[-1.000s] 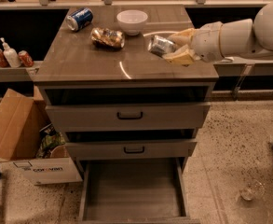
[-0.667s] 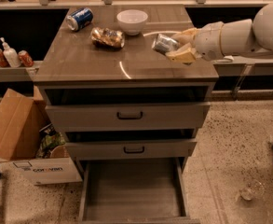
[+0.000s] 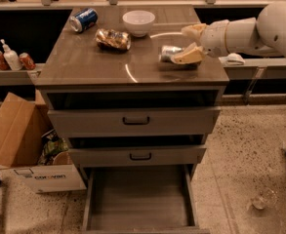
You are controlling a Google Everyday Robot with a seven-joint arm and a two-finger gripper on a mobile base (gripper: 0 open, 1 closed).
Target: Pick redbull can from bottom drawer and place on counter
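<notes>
The redbull can [image 3: 168,53], slim and silvery, lies on its side on the right part of the counter [image 3: 98,65]. My gripper [image 3: 185,44] reaches in from the right just above the counter. Its tan fingers [image 3: 194,30] are spread, and the can rests at the tip of the nearer one with the other finger apart from it. The gripper is open and holds nothing. The bottom drawer [image 3: 137,199] is pulled out below, and its flat floor is bare.
On the counter are a blue soda can [image 3: 83,19] at the back left, a gold foil snack bag [image 3: 112,38] and a white bowl [image 3: 138,22]. The two upper drawers stand slightly open. A cardboard box [image 3: 15,135] stands on the floor at the left.
The can has gone down from its raised position between the fingers onto the counter. The fingers have let go of it and the arm has barely moved.
</notes>
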